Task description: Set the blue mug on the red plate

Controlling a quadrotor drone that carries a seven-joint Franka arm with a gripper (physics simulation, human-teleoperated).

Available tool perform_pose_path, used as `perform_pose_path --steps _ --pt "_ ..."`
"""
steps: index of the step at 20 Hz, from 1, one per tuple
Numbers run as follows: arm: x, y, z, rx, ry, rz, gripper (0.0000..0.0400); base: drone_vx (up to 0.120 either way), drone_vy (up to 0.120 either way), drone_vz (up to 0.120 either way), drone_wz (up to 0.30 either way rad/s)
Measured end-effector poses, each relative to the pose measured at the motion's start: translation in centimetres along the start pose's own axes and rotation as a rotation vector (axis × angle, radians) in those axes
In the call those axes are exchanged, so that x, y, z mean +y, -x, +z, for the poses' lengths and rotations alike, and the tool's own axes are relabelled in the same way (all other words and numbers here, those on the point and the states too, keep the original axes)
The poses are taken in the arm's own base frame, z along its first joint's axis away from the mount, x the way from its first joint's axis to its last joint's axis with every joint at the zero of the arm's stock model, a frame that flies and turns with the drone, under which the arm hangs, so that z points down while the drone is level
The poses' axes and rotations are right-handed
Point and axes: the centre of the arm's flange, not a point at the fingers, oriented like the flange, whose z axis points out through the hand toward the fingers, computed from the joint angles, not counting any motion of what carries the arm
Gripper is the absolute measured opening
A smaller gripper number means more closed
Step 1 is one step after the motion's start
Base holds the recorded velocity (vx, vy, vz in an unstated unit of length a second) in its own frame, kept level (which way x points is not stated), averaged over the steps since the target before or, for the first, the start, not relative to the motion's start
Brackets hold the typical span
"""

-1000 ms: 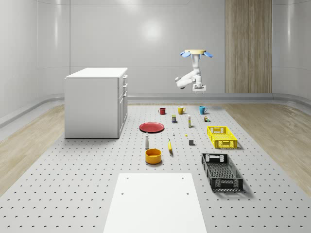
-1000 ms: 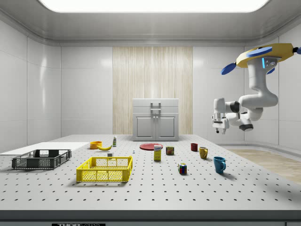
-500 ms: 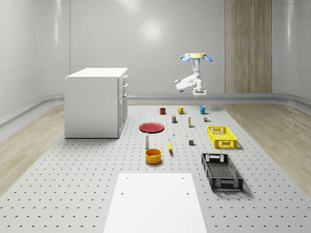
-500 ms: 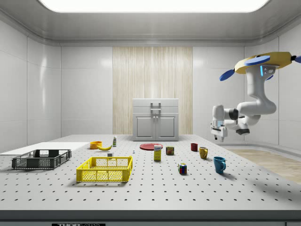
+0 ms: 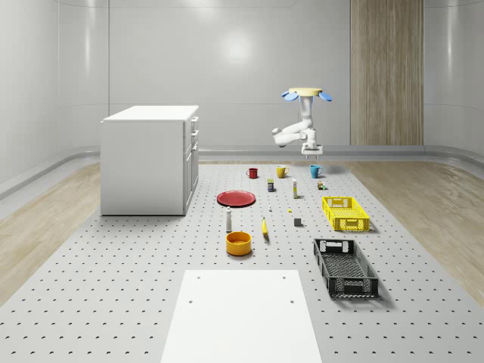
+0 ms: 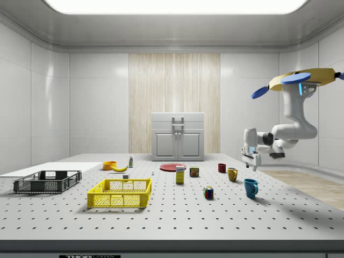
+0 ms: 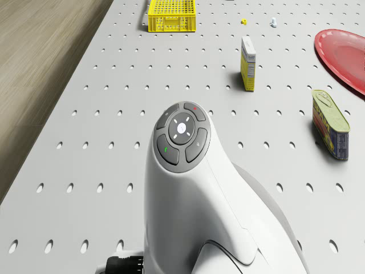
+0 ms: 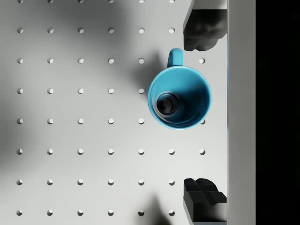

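The blue mug [image 5: 315, 171] [image 6: 250, 187] stands upright near the far end of the pegboard table, its handle to one side. The drone [image 5: 306, 93] [image 6: 301, 80] hovers above it with the arm folded downward. My gripper [image 5: 310, 153] [image 6: 251, 167] points straight down, a short way above the mug. In the wrist view the gripper [image 8: 202, 112] is open, one dark fingertip [image 8: 201, 30] on each side of the mug [image 8: 180, 97] below, with nothing held. The red plate [image 5: 237, 198] [image 6: 172, 167] [image 7: 345, 54] lies flat nearer the cabinet.
A yellow mug [image 5: 281, 172] and a red mug [image 5: 252, 173] stand beside the blue one. A colour cube [image 6: 208, 192], a tin [image 7: 329, 123] and a small box [image 7: 247, 63] lie close by. Farther off are a yellow crate [image 5: 345, 212], a black crate [image 5: 345, 266] and a white cabinet [image 5: 149, 157].
The drone has sunk lower and the gripper has come down closer to the blue mug. The fingers stay open; the mug and plate have not moved.
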Motion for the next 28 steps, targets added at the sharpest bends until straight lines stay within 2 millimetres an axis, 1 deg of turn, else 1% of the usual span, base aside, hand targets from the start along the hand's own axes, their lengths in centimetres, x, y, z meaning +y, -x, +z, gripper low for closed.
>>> perform_pose_path --steps 8,15,19,28 --pt "0.0 0.0 0.0 0.001 0.000 0.000 0.0400 0.000 0.000 -0.115 0.000" --pt "0.2 -0.2 1.4 0.001 0.001 0.000 0.0400 0.000 0.000 0.000 0.000" --pt "0.4 -0.4 1.9 0.001 0.001 0.000 0.0400 0.000 0.000 0.000 0.000" --pt "-0.3 -1.4 2.6 0.001 0.001 0.001 0.0400 0.000 0.000 0.000 0.000"
